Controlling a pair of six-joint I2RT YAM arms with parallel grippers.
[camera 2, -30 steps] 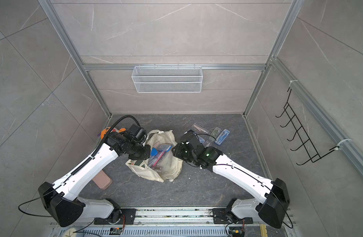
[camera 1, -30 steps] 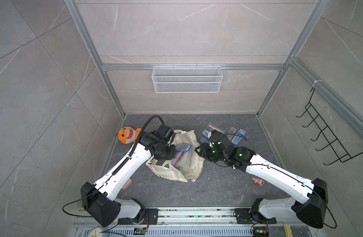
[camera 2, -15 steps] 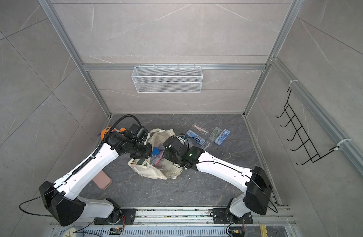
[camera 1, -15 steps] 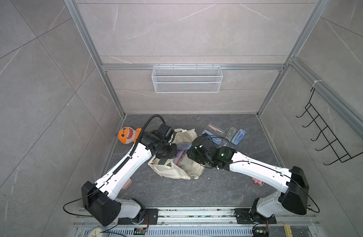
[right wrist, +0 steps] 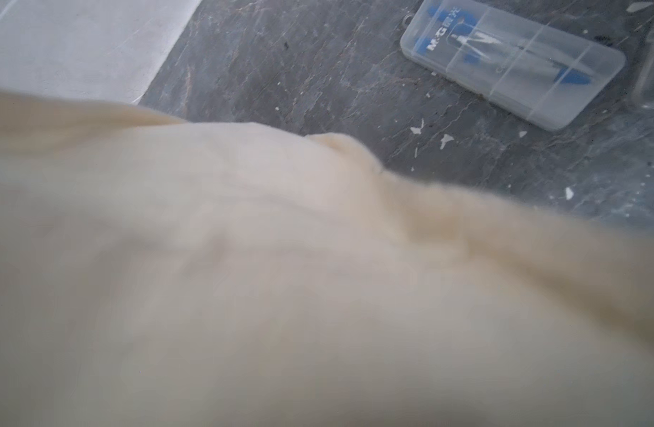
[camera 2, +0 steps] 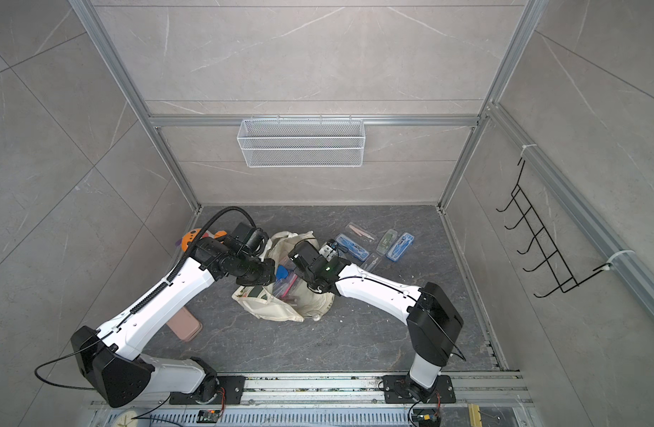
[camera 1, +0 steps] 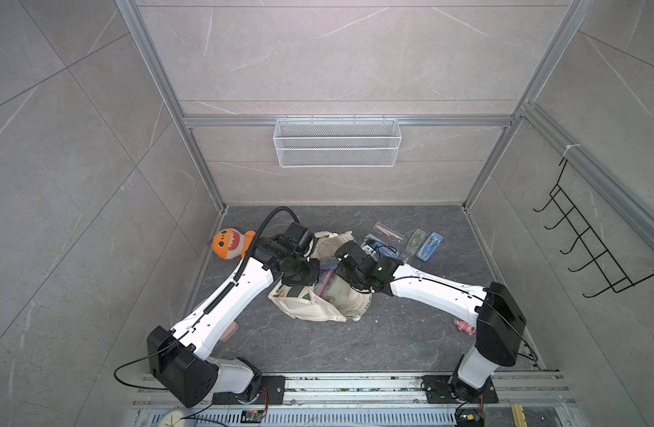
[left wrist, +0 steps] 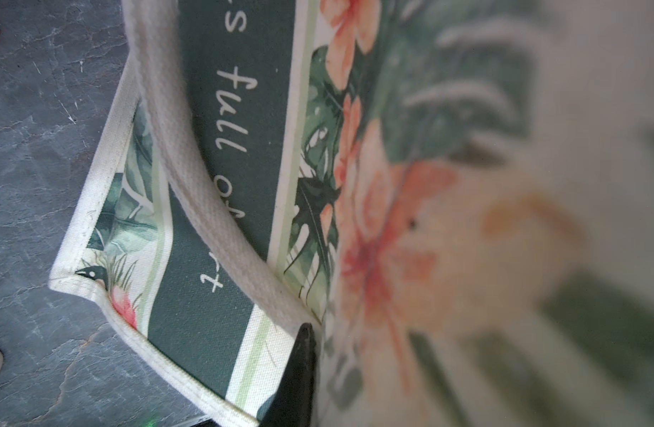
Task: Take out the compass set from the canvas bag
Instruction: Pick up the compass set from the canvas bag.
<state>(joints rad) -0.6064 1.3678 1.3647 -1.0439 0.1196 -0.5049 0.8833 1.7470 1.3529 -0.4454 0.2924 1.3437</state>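
Observation:
The cream canvas bag lies slumped mid-floor with its mouth facing up. My left gripper is shut on the bag's printed wall by a handle; one black finger shows and cloth hides the other. In both top views it holds that edge up. My right gripper reaches into the bag's mouth. Its fingers are hidden, and cream cloth fills the lower part of the right wrist view. Clear compass set cases with blue and pink contents show inside the bag.
Several clear compass cases lie on the floor at the back right, one of them with blue parts. An orange shark plush is back left, a pink case front left, a small pink toy by the right arm. A wire basket hangs on the back wall.
My right gripper has gone down into the bag's mouth. The left arm has kept its hold.

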